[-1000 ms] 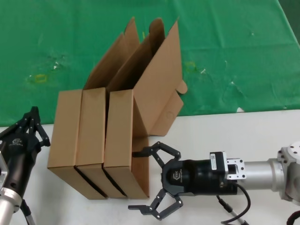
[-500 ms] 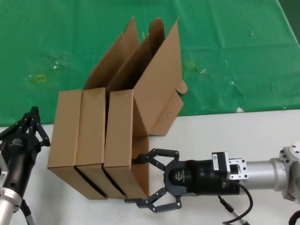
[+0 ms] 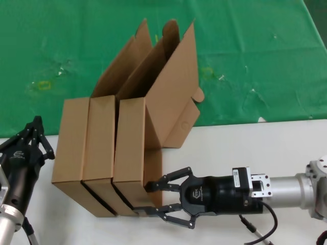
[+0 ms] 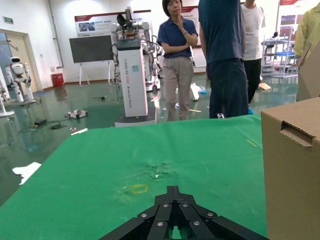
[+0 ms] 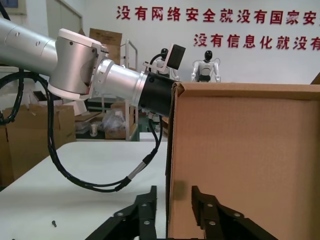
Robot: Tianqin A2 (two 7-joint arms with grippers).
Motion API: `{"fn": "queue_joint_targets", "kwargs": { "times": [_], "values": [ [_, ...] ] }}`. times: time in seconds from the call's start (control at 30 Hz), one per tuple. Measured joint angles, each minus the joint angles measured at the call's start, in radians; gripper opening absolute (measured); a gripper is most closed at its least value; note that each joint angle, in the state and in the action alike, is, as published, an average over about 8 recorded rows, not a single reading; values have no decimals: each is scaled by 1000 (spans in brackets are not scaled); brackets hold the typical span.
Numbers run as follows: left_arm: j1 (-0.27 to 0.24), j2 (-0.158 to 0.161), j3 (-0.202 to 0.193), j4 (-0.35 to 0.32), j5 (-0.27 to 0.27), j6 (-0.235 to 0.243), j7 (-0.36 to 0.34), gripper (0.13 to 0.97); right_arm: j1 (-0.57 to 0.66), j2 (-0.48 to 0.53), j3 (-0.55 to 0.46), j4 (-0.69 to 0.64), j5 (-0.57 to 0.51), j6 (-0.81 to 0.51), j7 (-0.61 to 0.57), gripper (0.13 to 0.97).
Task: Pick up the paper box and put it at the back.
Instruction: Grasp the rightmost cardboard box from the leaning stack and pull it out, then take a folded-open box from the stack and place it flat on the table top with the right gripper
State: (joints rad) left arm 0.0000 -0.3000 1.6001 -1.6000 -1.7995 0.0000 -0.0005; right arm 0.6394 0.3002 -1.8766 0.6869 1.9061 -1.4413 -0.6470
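Observation:
Three brown paper boxes stand on edge side by side, lids open and leaning back over the green cloth (image 3: 255, 61). My right gripper (image 3: 143, 198) reaches in from the right at the rightmost paper box (image 3: 130, 153). It is open, one finger lying along the box's side wall and the other past its near corner. In the right wrist view the cardboard edge (image 5: 171, 165) stands between the fingers of the right gripper (image 5: 172, 195), with a gap on one side. My left gripper (image 3: 36, 125) waits shut, left of the boxes; in its own view the left gripper (image 4: 173, 191) points over the cloth (image 4: 100, 175).
The other two boxes (image 3: 70, 140) (image 3: 99, 140) press against the rightmost one. The white tabletop (image 3: 255, 148) lies to the right. A yellow mark (image 3: 43, 85) sits on the cloth at left. People and machines stand beyond the cloth (image 4: 177, 55). The left arm (image 5: 100, 75) shows behind the box.
My right gripper has stayed at the rightmost box and its fingers have narrowed around the box's near corner. The left arm and the boxes have not moved.

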Motion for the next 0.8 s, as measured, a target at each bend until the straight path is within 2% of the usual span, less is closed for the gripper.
{"fn": "queue_joint_targets", "kwargs": {
  "times": [0.2,0.5,0.8],
  "values": [
    [0,0,0,0,0,0,0,144,-1,1,2,-2,-3,-3,-2,284],
    [0,0,0,0,0,0,0,144,-8,4,6,0,-6,-5,0,179],
    [0,0,0,0,0,0,0,144,-10,6,8,5,-8,-4,6,161]
  ]
}}
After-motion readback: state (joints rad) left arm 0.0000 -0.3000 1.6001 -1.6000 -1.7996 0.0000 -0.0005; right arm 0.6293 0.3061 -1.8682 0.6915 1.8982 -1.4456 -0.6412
